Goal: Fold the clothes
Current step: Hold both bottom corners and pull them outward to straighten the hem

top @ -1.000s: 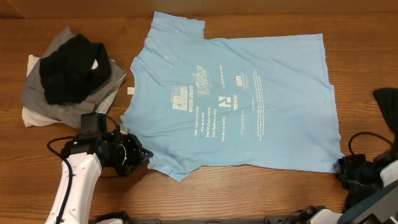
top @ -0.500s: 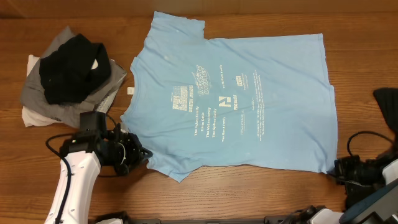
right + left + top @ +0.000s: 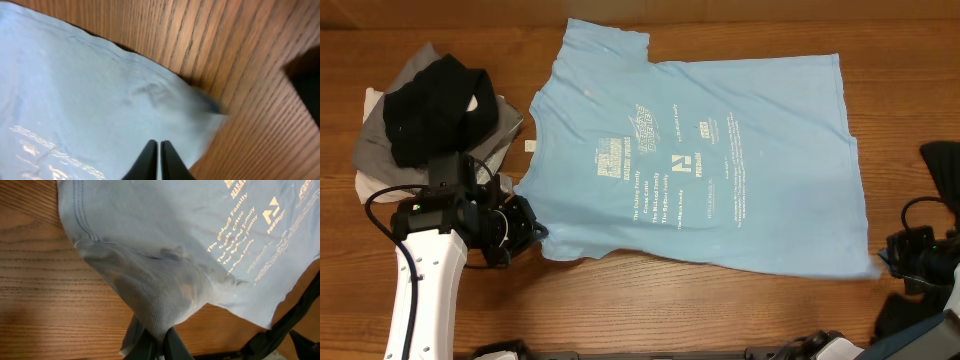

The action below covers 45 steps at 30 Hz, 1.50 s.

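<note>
Both of your grippers are closed. Your left gripper (image 3: 161,334) pinches a bunched fold of the sky-blue T-shirt (image 3: 720,150) at its near left corner. Your right gripper (image 3: 158,146) has its fingers pressed together, with nothing between them. The T-shirt lies spread between them, print up, and the dark pile (image 3: 430,115) sits far left.

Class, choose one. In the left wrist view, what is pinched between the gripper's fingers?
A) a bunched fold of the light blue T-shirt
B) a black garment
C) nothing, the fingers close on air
A: the left gripper is shut on a gathered fold of the blue T-shirt, which is drawn into a bunch right at its fingertips.
</note>
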### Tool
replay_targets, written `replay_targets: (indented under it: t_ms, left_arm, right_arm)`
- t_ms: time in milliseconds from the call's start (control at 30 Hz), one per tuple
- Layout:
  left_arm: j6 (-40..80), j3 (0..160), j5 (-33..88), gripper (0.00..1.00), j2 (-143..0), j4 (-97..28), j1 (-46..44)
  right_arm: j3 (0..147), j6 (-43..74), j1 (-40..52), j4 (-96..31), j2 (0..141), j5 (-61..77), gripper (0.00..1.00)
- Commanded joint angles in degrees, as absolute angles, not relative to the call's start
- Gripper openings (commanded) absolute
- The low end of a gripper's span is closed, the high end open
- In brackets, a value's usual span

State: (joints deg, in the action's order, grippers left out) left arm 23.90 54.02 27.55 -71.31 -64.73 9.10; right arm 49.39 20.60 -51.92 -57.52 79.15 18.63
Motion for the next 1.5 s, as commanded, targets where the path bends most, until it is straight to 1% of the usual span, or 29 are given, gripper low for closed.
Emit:
replay_targets:
  t_ms: [0,133,233,267,300,333,367,500,600,667,767,800,833,867,900,933,1000,1233,1400,1467]
  left_arm:
    - [21.82,54.92,26.39,0.06,-71.13,-64.84,8.97]
    - [21.82,54.92,26.37,0.05,-71.13,-65.39,8.97]
    - [21.82,54.92,26.37,0.05,-71.13,-65.65,8.97]
    - [21.82,54.92,26.35,0.05,-71.13,-65.76,8.97]
    - [21.82,54.92,26.35,0.06,-71.13,-65.73,8.97]
    - [21.82,54.92,26.37,0.06,-71.13,-65.6,8.97]
    - [21.82,54.92,26.37,0.06,-71.13,-65.52,8.97]
    - [21.82,54.92,26.37,0.06,-71.13,-65.54,8.97]
    - [21.8,54.92,26.35,0.07,-71.13,-65.52,8.97]
    - [21.8,54.92,26.35,0.07,-71.13,-65.52,8.97]
    - [21.8,54.92,26.37,0.07,-71.13,-65.58,8.97]
    - [21.8,54.92,26.37,0.07,-71.13,-65.56,8.97]
    - [21.8,54.92,26.37,0.07,-71.13,-65.52,8.97]
    - [21.8,54.92,26.37,0.07,-71.13,-65.54,8.97]
    - [21.8,54.92,26.37,0.07,-71.13,-65.56,8.97]
    - [21.8,54.92,26.37,0.07,-71.13,-65.54,8.97]
    - [21.8,54.92,26.37,0.07,-71.13,-65.52,8.97]
    - [21.8,54.92,26.37,0.07,-71.13,-65.28,8.97]
    - [21.8,54.92,26.39,0.07,-71.13,-65.17,8.97]
    - [21.82,54.94,26.61,0.05,-71.13,-65.21,8.97]
  right_arm:
    - [47.92,20.67,-51.7,-55.92,80.6,19.46,0.04]
    - [48.82,20.29,-51.7,-55.46,80.38,21.1,0.04]
    - [48.95,19.53,-51.7,-58.72,80.4,18.94,0.04]
    - [48.71,19.64,-51.7,-59.53,80.4,17.41,0.14]
    - [48.31,20.08,-51.7,-59.96,80.4,16.05,0.43]
    - [47.51,21.08,-51.72,-59.83,80.4,14.92,0.59]
    - [46.59,21.78,-51.72,-59.11,80.4,14.22,0.61]
    - [41.67,23.44,-51.72,-54.3,80.44,12.84,0.62]
    - [38.24,24.12,-51.77,-49.87,80.51,12.62,0.6]
    - [36.91,24.12,-51.77,-48.31,80.51,12.6,0.54]
    - [35.14,24.34,-51.77,-46.83,80.51,11.42,0.54]
    - [34.68,24.36,-51.77,-46.3,80.51,11.11,0.47]
    - [34.35,24.36,-51.79,-46.11,80.51,11.09,0.29]
    - [34.35,24.32,-51.81,-46.11,80.51,11.09,0.21]
    - [34.41,24.32,-51.83,-45.91,80.49,11.18,0.06]
    - [34.59,24.27,-51.83,-45.39,80.49,11.53,0.04]
    - [35.42,24.27,-51.83,-45.25,80.49,12.51,0.04]
    - [44.42,22.74,-51.81,-54.0,78.91,15.4,0.04]
    - [46.5,22.7,-51.81,-56.18,76.77,16.93,0.04]
    - [47.33,21.98,-51.81,-57.19,76.09,18.35,0.04]
